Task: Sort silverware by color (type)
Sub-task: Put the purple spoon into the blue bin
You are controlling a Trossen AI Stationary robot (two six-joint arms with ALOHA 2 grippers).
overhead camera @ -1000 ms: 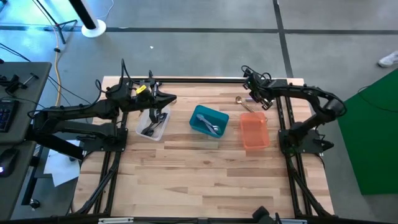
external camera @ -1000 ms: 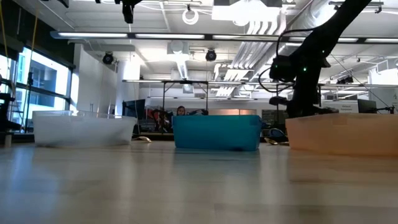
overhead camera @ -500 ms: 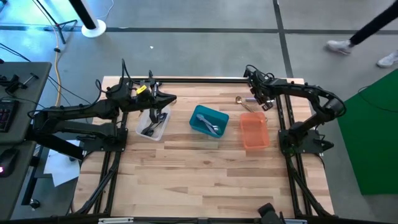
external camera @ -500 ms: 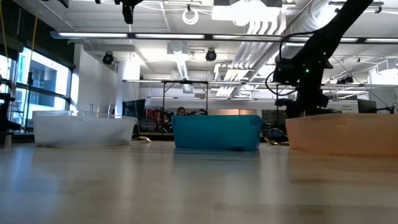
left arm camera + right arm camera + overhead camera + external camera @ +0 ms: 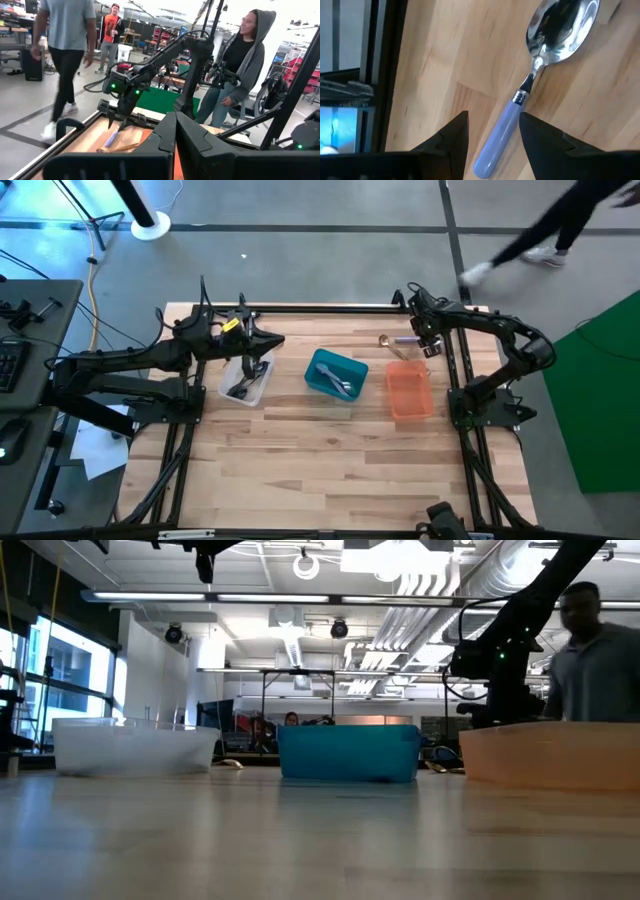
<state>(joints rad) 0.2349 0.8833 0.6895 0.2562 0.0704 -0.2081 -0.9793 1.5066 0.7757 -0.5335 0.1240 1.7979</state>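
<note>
At the table's far right edge, your right gripper (image 5: 492, 137) hangs spread over a shiny spoon with a pale lilac handle (image 5: 530, 95), fingers apart and gripping nothing. Your left gripper (image 5: 270, 340) sits clenched above the clear plastic bin (image 5: 245, 380).

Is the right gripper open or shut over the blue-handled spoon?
Open: the right gripper's fingers stand apart astride the blue-handled spoon lying on the table.
</note>
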